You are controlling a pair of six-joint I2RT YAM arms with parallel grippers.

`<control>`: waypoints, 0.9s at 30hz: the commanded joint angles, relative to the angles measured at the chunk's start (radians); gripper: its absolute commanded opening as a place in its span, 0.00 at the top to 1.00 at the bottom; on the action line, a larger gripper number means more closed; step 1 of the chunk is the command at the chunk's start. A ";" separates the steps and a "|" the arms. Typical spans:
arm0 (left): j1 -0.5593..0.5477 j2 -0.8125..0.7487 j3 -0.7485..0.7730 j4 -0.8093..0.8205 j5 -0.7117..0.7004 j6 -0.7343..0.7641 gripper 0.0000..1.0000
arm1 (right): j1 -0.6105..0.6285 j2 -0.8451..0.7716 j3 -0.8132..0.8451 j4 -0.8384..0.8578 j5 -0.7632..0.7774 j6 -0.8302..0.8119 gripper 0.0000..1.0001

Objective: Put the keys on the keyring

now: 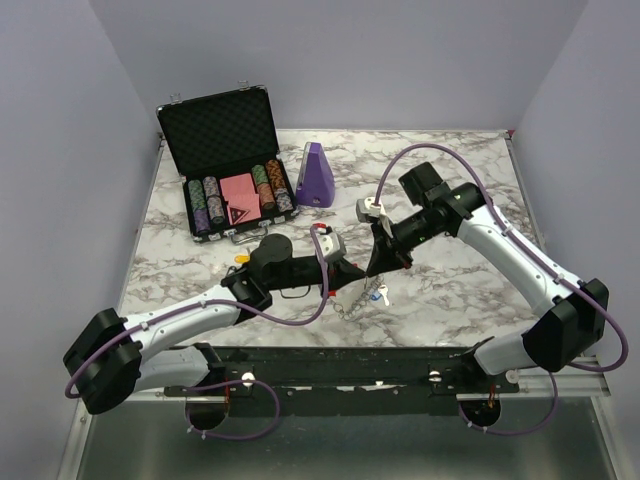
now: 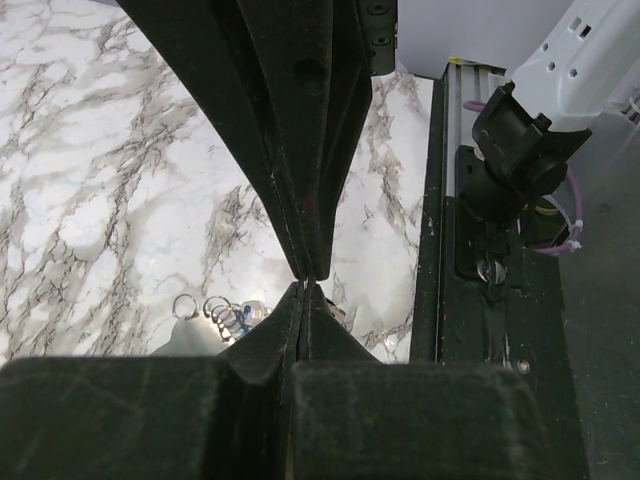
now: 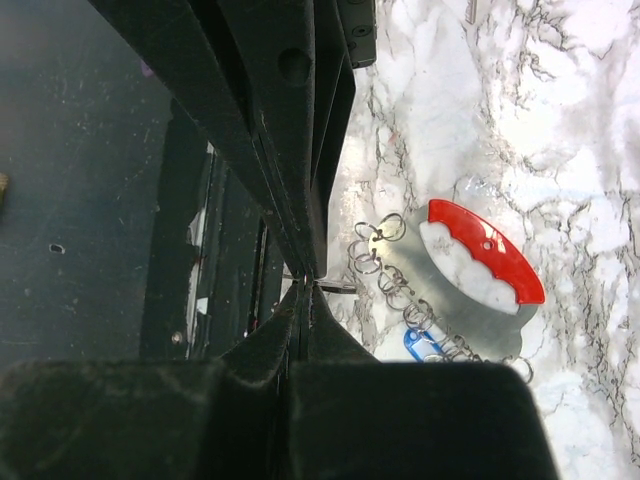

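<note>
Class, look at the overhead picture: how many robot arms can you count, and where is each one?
2. The left arm reaches in from the bottom left towards the middle. The right arm reaches in from the bottom right, and their tips are close together. No other arm shows.

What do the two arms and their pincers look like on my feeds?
Both the left arm and the right arm have white link shells with black joint housings. A thin purple cable runs along each, looping free near the wrist. The left pincer and right pincer are matte black, with long flat fingers tapering to thin tips.
</note>
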 commanded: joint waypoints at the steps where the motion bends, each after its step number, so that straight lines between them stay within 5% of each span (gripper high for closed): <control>1: -0.002 -0.014 0.012 0.017 -0.018 -0.047 1.00 | 0.010 -0.022 -0.012 0.013 -0.019 -0.001 0.96; 3: 0.000 -0.034 -0.015 0.059 -0.071 -0.095 1.00 | 0.008 -0.027 -0.015 0.033 -0.033 0.026 0.88; 6: 0.004 -0.065 -0.077 0.173 -0.107 -0.176 1.00 | 0.008 -0.045 -0.018 0.046 -0.060 0.045 0.57; 8: 0.003 -0.083 -0.119 0.251 -0.134 -0.234 1.00 | 0.004 -0.061 -0.028 0.069 -0.065 0.065 0.48; 17: 0.001 -0.095 -0.275 0.619 -0.230 -0.425 1.00 | -0.048 -0.118 -0.138 0.256 -0.202 0.152 0.48; 27: -0.005 -0.056 -0.275 0.679 -0.230 -0.462 1.00 | -0.050 -0.122 -0.187 0.396 -0.238 0.263 0.54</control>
